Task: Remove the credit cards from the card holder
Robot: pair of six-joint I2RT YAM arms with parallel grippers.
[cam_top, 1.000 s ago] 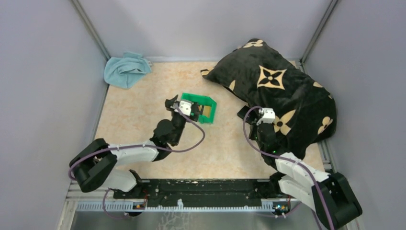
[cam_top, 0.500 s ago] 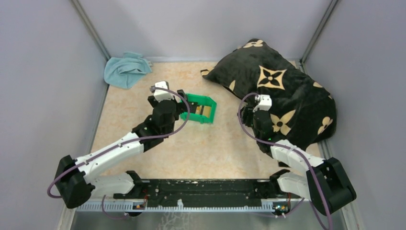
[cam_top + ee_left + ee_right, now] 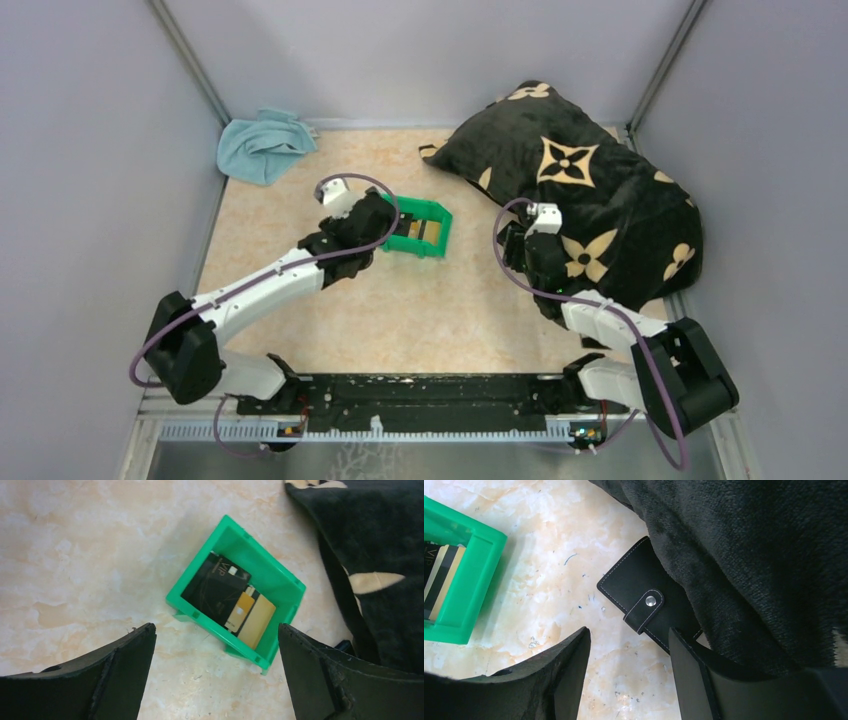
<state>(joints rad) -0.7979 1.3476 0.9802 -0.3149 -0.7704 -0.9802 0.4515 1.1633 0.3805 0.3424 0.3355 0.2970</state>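
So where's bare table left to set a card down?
Bare: the near strip between bin and arm bases, and the left side between cloth and left arm. Crowded: the gap between bin and pillow, where the holder lies partly under the pillow, right gripper above it.

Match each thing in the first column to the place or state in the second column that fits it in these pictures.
Column one:
1. credit cards
2. card holder
3. blue cloth

Column two:
A. bunched in the far left corner
B. lying inside the green bin
C. snapped shut, partly hidden by the black cushion

Pairs: 1-B, 2-C, 3-A
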